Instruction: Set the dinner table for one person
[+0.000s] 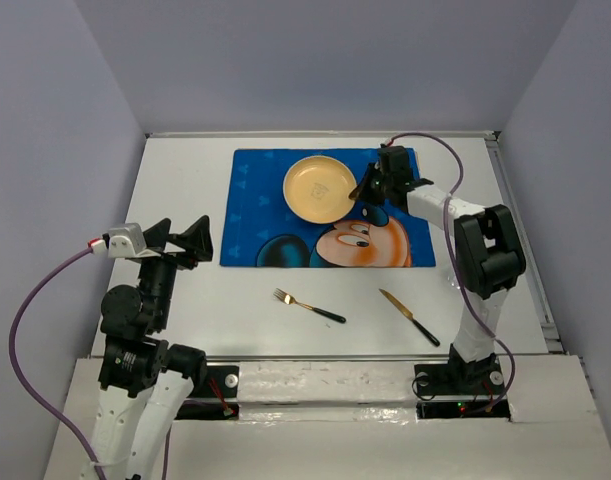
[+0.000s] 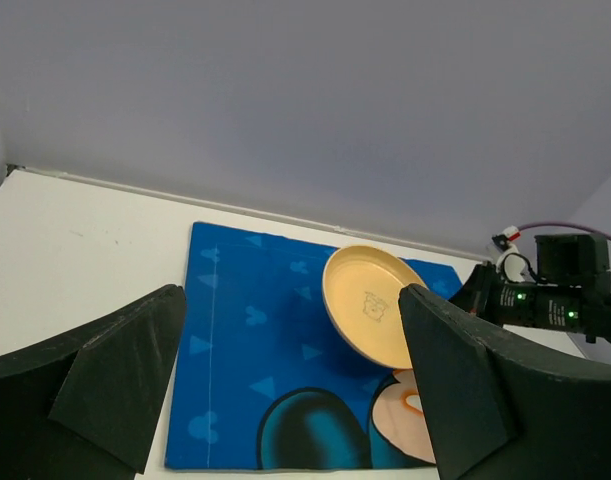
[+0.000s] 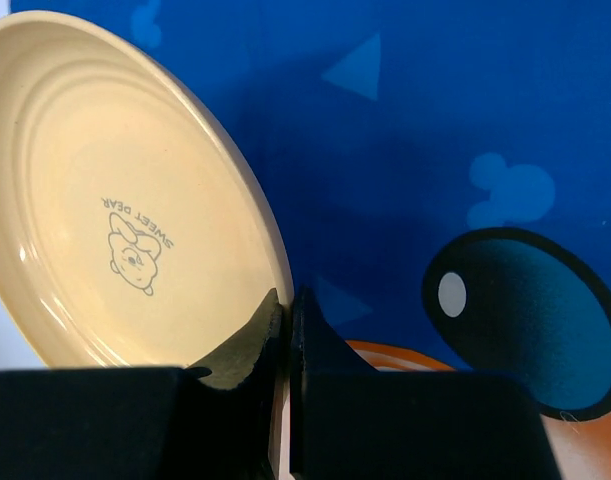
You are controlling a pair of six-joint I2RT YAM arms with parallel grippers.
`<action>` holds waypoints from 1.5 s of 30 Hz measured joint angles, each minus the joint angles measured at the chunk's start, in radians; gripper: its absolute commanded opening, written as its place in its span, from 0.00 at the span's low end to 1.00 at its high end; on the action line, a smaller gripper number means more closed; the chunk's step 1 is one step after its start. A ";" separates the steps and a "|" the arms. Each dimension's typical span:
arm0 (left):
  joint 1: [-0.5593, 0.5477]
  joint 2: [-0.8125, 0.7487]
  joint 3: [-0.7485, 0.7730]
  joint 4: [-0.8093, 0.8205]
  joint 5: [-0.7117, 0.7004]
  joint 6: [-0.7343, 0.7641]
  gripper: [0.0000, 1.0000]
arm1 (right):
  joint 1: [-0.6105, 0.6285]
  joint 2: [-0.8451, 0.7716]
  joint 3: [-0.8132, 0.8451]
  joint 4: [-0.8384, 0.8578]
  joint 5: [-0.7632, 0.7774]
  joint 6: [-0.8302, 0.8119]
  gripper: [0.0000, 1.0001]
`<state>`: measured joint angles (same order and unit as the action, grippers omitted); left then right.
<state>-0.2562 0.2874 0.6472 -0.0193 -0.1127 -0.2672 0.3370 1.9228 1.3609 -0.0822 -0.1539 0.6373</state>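
Note:
A pale yellow plate (image 1: 320,188) with a small bear print is held over the blue cartoon-mouse placemat (image 1: 275,215), which lies on the white dinner table (image 1: 185,180). My right gripper (image 1: 363,186) is shut on the plate's right rim; in the right wrist view its fingers (image 3: 257,330) pinch the rim and the plate (image 3: 115,200) is tilted. The plate (image 2: 370,305) also shows tilted above the mat in the left wrist view. My left gripper (image 1: 197,240) is open and empty, above the table left of the mat. A gold fork (image 1: 307,305) and a gold knife (image 1: 408,316), both black-handled, lie on the table in front of the mat.
Pale lavender walls (image 1: 65,150) close in the table on the left, back and right. The arm bases stand at the near edge (image 1: 315,375). A purple cable (image 1: 440,145) loops over the right arm.

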 measured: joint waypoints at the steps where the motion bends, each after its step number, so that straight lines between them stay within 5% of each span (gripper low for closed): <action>1: 0.000 0.000 0.000 0.000 0.002 0.000 0.99 | -0.004 0.016 0.001 -0.002 -0.013 -0.006 0.00; 13: -0.011 -0.003 0.000 0.000 0.014 0.000 0.99 | -0.017 0.107 0.035 -0.080 -0.045 -0.034 0.03; 16: -0.013 -0.003 0.000 0.000 0.016 0.000 0.99 | -0.017 0.132 0.067 -0.090 -0.045 -0.040 0.11; 24: -0.014 -0.003 0.000 0.000 0.019 0.000 0.99 | -0.017 0.160 0.080 -0.101 -0.043 -0.052 0.61; 30: -0.022 -0.003 0.000 0.000 0.020 -0.001 0.99 | -0.017 0.131 0.077 -0.121 -0.030 -0.079 0.68; 37: -0.037 -0.011 0.000 0.000 0.022 0.000 0.99 | -0.047 -0.274 -0.075 -0.137 0.117 -0.129 0.63; 40: -0.052 -0.030 0.000 0.000 0.022 0.000 0.99 | -0.121 -0.556 -0.234 -0.103 0.256 -0.132 0.60; 45: -0.096 -0.061 0.000 0.003 0.019 0.001 0.99 | -0.265 -0.805 -0.470 -0.136 0.449 -0.108 0.56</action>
<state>-0.3519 0.2268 0.6472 -0.0166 -0.0940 -0.2665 0.0723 1.1175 0.8906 -0.2180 0.2951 0.5297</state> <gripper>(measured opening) 0.989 0.585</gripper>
